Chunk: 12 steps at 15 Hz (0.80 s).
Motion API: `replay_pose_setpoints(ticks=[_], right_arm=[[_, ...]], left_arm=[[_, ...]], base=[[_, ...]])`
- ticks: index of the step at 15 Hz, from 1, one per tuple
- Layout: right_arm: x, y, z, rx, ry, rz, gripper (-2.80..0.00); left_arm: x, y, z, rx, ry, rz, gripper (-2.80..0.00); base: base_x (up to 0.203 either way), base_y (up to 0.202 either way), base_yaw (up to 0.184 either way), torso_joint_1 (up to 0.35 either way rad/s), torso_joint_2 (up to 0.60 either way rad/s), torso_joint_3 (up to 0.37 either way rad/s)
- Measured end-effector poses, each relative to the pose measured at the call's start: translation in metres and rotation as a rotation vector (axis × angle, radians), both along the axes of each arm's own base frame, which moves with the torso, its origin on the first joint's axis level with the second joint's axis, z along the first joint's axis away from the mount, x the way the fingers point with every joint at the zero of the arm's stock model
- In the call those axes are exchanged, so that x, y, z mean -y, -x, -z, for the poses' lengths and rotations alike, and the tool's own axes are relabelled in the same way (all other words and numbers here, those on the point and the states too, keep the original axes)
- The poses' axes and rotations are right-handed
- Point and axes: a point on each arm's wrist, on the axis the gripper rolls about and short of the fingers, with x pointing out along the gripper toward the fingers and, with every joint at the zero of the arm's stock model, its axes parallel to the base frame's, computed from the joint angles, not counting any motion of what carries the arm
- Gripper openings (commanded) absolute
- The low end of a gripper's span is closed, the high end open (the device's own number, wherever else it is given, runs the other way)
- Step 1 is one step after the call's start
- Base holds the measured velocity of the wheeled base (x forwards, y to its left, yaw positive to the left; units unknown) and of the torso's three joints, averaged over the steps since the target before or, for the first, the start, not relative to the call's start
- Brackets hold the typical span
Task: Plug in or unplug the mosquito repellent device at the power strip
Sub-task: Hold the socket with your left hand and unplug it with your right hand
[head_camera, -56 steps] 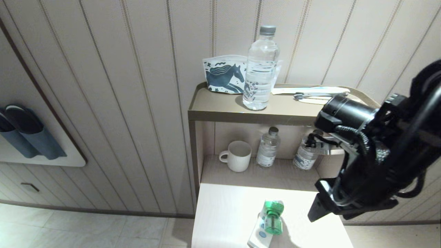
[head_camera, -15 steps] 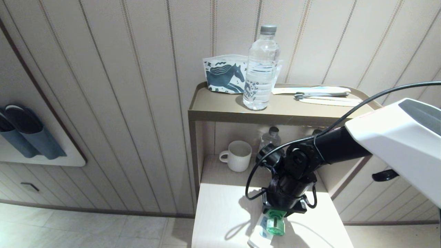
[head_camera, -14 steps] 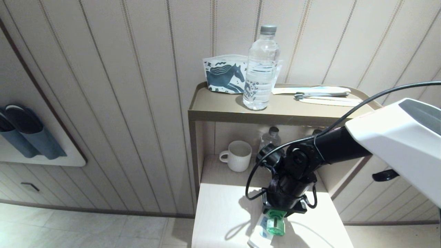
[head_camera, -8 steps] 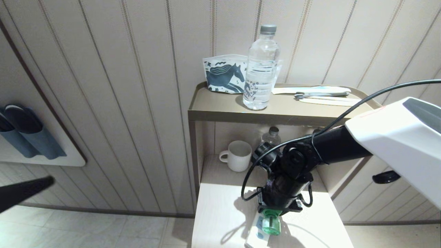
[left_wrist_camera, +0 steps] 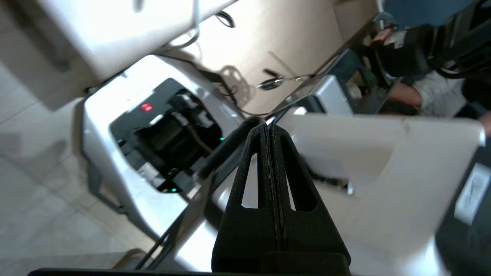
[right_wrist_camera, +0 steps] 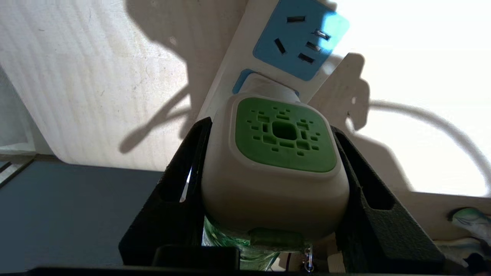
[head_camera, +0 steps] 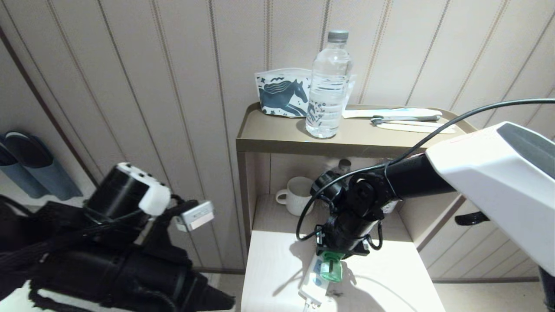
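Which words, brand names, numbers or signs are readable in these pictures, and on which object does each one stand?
None can be read.
Tall water bottle: label print too small to read.
Horse pouch: drawings only, no words.
Mosquito repellent device: vent holes only, no text.
Power strip: socket slots only, no text.
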Motion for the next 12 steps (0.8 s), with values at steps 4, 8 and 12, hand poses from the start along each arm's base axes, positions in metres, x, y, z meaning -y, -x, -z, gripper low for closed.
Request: replay_pose_setpoints(ticks=[4,8,12], right_arm=[[-0.001,-0.002,0.011,-0.025,0.009,-0.002,-2.80],[-0.002,-0.003,0.013,-0.030,0.008,-0.007,-2.80],[-0.002,-0.004,0.013,-0.034,-0.002,-0.009,-2.80]], left_arm=[[0.053,-0.008,0.021,0.045,-0.001,0.053,-2.80],[0.079,-0.016,0.038,0.046,-0.008,0.090,-2.80],[0.088,-0.021,0.049,0.005,-0.020,0.065,-2.80]], base=[[0.000,0.000,0.000,0.000,0.00,0.000],[0.000,0.000,0.000,0.000,0.00,0.000],[0.000,0.000,0.000,0.000,0.00,0.000]])
